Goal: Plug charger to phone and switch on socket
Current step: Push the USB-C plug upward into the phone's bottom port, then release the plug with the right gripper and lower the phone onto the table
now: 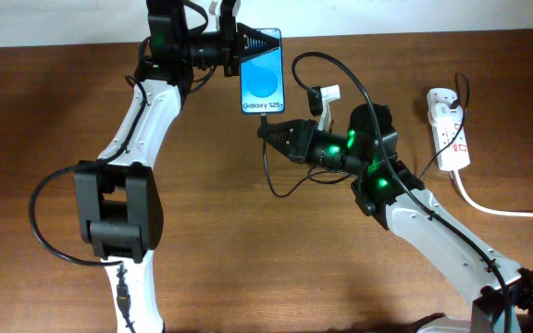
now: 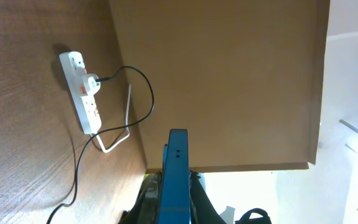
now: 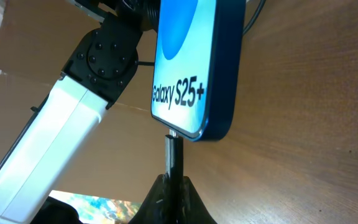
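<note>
The right gripper (image 3: 174, 183) was clenched on the charger (image 3: 173, 155), whose connector tip touched the bottom edge of the phone (image 3: 194, 68). The left gripper (image 1: 268, 42) grasped the phone's top end. The socket (image 1: 450, 129) lay well apart, to the right.

Phone (image 1: 264, 79) far-centre; socket (image 1: 450, 129) well right; charger (image 1: 266, 117) connector at phone's near edge, apparently touching.
</note>
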Motion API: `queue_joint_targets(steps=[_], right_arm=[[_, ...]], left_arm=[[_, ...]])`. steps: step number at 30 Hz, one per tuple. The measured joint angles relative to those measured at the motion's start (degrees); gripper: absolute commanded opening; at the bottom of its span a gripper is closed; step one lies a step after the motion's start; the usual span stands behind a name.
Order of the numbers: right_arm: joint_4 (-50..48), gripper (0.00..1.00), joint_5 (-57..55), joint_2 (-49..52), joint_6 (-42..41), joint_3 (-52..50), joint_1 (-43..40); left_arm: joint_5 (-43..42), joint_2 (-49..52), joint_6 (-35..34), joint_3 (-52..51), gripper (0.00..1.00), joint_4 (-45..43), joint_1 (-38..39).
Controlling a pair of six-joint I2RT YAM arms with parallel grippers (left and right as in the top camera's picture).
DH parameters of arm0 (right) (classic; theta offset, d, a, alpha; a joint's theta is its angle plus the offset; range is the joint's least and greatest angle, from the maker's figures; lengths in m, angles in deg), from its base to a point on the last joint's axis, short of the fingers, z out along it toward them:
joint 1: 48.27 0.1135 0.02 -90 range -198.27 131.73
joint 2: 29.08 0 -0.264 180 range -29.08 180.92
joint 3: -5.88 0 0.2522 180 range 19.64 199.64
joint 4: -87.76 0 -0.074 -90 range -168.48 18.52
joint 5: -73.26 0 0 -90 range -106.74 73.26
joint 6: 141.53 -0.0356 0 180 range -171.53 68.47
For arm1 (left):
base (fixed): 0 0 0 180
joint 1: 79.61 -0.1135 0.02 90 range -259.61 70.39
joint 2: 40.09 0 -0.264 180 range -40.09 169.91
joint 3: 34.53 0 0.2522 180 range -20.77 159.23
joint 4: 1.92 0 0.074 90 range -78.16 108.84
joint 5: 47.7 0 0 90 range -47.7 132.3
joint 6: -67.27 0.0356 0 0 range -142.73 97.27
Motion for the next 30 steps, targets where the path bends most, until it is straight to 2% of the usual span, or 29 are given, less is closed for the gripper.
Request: queue_joint_targets(steps=[11, 14, 15, 21, 23, 24, 26, 27, 30], right_arm=[[-1.9, 0.05, -1.3, 0.3, 0.2, 0.0, -0.1], [-2.3, 0.41, -2.4, 0.3, 1.4, 0.0, -0.3], [-1.7, 0.48, -3.5, 0.3, 2.2, 0.2, -1.4], [0.5, 0.75, -4.3, 0.3, 5.6, 0.3, -2.6], [0.6, 0.78, -2.0, 0.3, 6.7, 0.3, -5.4], [1.4, 0.84, -1.1, 0.3, 6.9, 0.4, -7.0], [6.3, 0.95, 0.5, 0.3, 8.5, 0.5, -11.0], [10.4, 0.99, 1.0, 0.3, 10.9, 0.5, -13.1], [17.2, 0.98, 0.8, 0.3, 17.0, 0.7, -13.8]], left_arm=[[1.0, 0.0, 0.0, 0.2, 0.00, -0.2, 0.2], [0.5, 0.0, 0.2, 0.2, 0.00, -0.2, 0.2], [-1.1, 0.0, 1.0, 0.2, 0.00, 0.0, 0.3], [-2.9, 0.0, 3.5, 0.2, 0.00, 0.9, -0.8], [-3.5, 0.0, 7.6, 0.2, 0.00, 5.0, -1.2], [-3.4, 0.0, 10.3, 0.4, 0.00, 8.3, -1.2], [-3.4, 0.0, 18.8, 0.5, 0.00, 18.7, -1.3], [-2.3, 0.0, 25.9, 0.5, 0.00, 26.8, -1.2], [3.9, 0.3, 39.3, 0.4, 0.00, 40.6, -1.2]])
